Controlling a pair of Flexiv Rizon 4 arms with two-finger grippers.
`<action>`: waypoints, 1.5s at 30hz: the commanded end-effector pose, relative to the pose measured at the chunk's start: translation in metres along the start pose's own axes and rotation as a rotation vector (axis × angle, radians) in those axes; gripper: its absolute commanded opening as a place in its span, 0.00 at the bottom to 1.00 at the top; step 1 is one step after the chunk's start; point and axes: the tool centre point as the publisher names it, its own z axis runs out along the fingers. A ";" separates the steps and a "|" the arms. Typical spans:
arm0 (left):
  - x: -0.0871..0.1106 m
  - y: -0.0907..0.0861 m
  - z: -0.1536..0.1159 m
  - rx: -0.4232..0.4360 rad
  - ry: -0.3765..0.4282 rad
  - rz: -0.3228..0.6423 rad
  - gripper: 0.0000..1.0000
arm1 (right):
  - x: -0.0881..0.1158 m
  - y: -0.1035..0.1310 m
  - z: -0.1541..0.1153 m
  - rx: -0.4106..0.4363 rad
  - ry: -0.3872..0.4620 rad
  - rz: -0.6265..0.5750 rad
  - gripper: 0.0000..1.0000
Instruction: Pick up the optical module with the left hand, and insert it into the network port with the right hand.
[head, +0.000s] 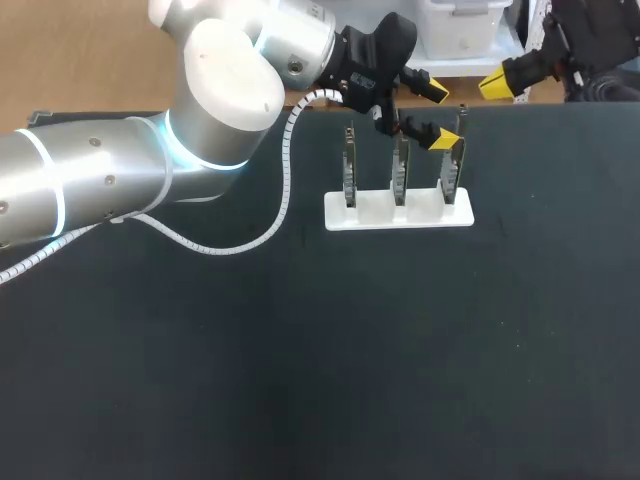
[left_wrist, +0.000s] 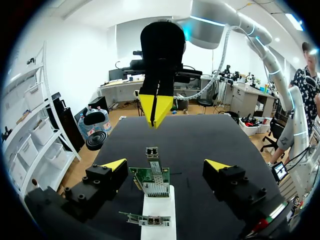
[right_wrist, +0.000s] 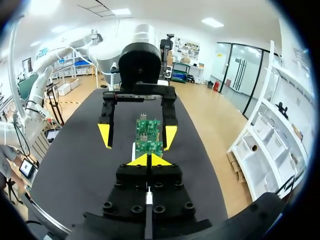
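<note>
Left gripper (head: 437, 113) is held open, its fingers astride green boards (head: 400, 170) set upright in a white stand (head: 400, 212); the module cannot be told among them; right gripper (head: 500, 85) is held closed, tips together, beyond the stand.

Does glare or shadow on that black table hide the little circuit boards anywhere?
Head view: no glare on the matte table; the white stand is the brightest thing. Left wrist view: a faint sheen on the table's far part, the green board evenly lit. Right wrist view: that board shows plainly, no shadow across it.
</note>
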 end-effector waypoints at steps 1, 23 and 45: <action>0.001 0.000 0.000 -0.002 -0.001 0.001 1.00 | -0.004 -0.001 0.006 -0.007 -0.005 -0.012 0.00; 0.001 0.000 0.000 -0.002 -0.001 0.001 1.00 | -0.008 -0.006 0.025 -0.078 -0.010 -0.029 0.00; 0.001 0.000 0.000 -0.002 -0.001 0.001 1.00 | 0.000 0.005 0.031 -0.091 -0.007 0.008 0.00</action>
